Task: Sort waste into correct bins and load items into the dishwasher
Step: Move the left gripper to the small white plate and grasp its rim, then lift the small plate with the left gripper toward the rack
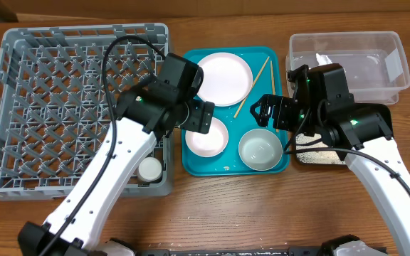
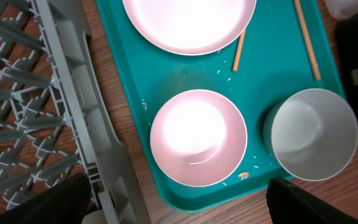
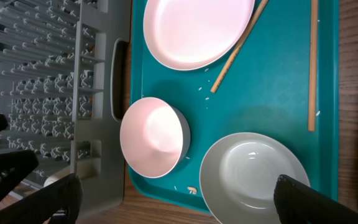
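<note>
Since the cup (image 1: pixel 149 169) already sits in the dish rack (image 1: pixel 84 32) at the desk's left edge, left gripper (image 1: pixel 199 117) and right gripper (image 1: pixel 265 110) hover over the mid-desk teal tray (image 1: pixel 226 162), jaws apart and empty, probably lining up on small plate (image 1: pixel 206 136) and bowl (image 1: pixel 260 149).
</note>
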Robot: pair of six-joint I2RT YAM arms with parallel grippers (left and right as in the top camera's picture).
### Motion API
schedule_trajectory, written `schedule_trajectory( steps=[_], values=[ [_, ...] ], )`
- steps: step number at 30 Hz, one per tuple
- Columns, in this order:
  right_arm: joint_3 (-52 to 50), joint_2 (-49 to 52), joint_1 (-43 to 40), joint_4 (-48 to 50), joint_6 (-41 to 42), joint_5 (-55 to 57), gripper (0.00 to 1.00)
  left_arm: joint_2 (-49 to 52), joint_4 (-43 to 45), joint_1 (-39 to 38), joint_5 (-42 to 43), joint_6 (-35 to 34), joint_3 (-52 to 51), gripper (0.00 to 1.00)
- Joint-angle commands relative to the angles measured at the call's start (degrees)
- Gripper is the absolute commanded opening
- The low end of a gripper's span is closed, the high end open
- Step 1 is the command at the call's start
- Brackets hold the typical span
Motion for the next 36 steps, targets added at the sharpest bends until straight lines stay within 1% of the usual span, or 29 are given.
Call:
schedule_trajectory(
  steps=[1, 4, 9, 12, 15, 16, 33, 36],
  values=[
    [1.0, -0.6, 0.2, 0.2, -0.2, 0.5, 1.00, 2.4, 0.2, -0.4, 1.3, 2.3, 1.0, 0.92],
    [1.0, -0.6, 0.2, 0.2, -0.2, 0.6, 1.00, 4.7, 0.2, -0.4, 3.0, 2.0, 1.0, 0.91],
    [1.0, -0.6, 0.2, 0.2, -0.2, 0.6, 1.00, 8.8, 0.2, -0.4, 3.1, -2.2, 1.0, 0.90],
    [1.0, -0.6, 0.2, 0.2, -0.2, 0.6, 1.00, 10.4, 0.2, -0.4, 2.2, -4.9, 1.0, 0.90],
    [1.0, -0.6, 0.2, 0.2, -0.2, 0.6, 1.00, 11.7, 0.3, -0.3, -0.7, -9.6, 1.0, 0.90],
    [1.0, -0.6, 0.2, 0.2, -0.2, 0.6, 1.00, 12.0, 0.6, -0.3, -1.1, -10.1, 1.0, 0.89],
    [1.0, -0.6, 0.2, 0.2, -0.2, 0.6, 1.00, 18.6, 3.9, -0.4, -1.5, -10.0, 1.0, 0.85],
    [1.0, -0.6, 0.2, 0.2, -0.2, 0.6, 1.00, 19.5, 4.7, -0.4, -1.5, -9.9, 1.0, 0.81]
  ],
)
